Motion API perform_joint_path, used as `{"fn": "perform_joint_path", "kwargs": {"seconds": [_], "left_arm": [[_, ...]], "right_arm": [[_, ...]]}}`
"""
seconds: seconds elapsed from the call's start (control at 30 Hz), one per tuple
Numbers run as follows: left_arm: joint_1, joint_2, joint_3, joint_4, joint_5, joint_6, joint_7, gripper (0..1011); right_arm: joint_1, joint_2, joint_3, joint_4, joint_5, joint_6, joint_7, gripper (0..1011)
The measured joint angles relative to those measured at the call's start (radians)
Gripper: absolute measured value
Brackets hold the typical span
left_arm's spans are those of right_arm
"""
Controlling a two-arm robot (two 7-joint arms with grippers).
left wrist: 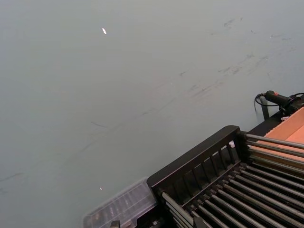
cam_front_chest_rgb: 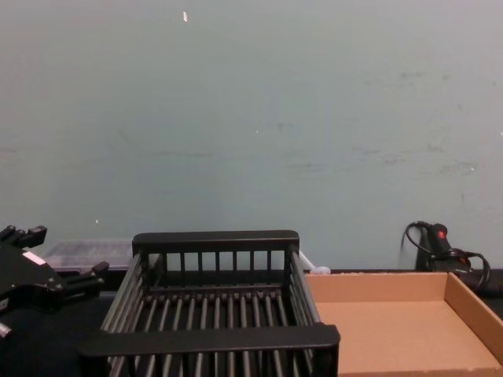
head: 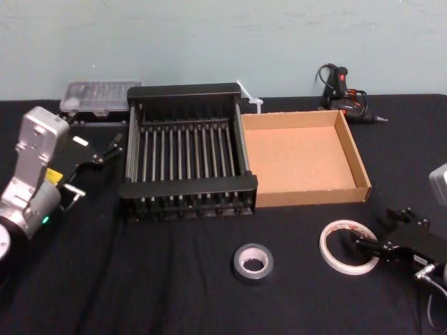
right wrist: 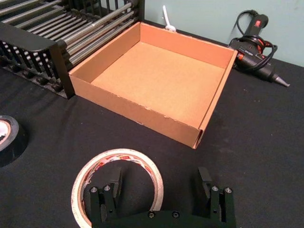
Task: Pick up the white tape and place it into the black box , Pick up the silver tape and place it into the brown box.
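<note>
The white tape (head: 347, 246) lies flat on the black cloth at the front right. My right gripper (head: 377, 230) is open at it. In the right wrist view one of the fingers (right wrist: 112, 183) stands inside the white tape (right wrist: 95, 166) and the other outside, with the ring's wall between them. The silver tape (head: 253, 262) lies flat to the left of it, at the front centre. The black box (head: 186, 150) and the brown box (head: 353, 150) stand side by side behind them, both with nothing in them. My left gripper (head: 98, 171) hangs open left of the black box.
A glue gun (head: 346, 98) with its cable lies at the back right. A clear plastic case (head: 98, 94) sits left of the black box at the back left. A small white object (head: 250, 98) lies between the two boxes at the back.
</note>
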Motion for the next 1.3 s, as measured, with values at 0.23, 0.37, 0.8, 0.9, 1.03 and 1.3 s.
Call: {"fn": "perform_joint_path", "kwargs": {"seconds": [0.23,0.37,0.8,0.9,1.03,1.3], "left_arm": [[0.0,0.0,0.0,0.0,0.0,0.0,0.0,1001],[0.0,0.0,0.0,0.0,0.0,0.0,0.0,1001],[0.0,0.0,0.0,0.0,0.0,0.0,0.0,1001],[0.0,0.0,0.0,0.0,0.0,0.0,0.0,1001],[0.0,0.0,0.0,0.0,0.0,0.0,0.0,1001],[0.0,0.0,0.0,0.0,0.0,0.0,0.0,1001]], "right_arm": [[0.014,-0.019,-0.004,0.025,-0.019,0.013,0.015,1002],[0.019,-0.027,-0.004,0.034,-0.028,0.019,0.022,1002],[0.026,-0.055,0.006,0.048,-0.057,0.039,0.039,1003],[0.027,-0.061,0.008,0.051,-0.063,0.042,0.042,1002],[0.027,-0.07,0.014,0.052,-0.072,0.048,0.049,1002],[0.025,-0.081,0.025,0.056,-0.086,0.053,0.062,1002]]}}
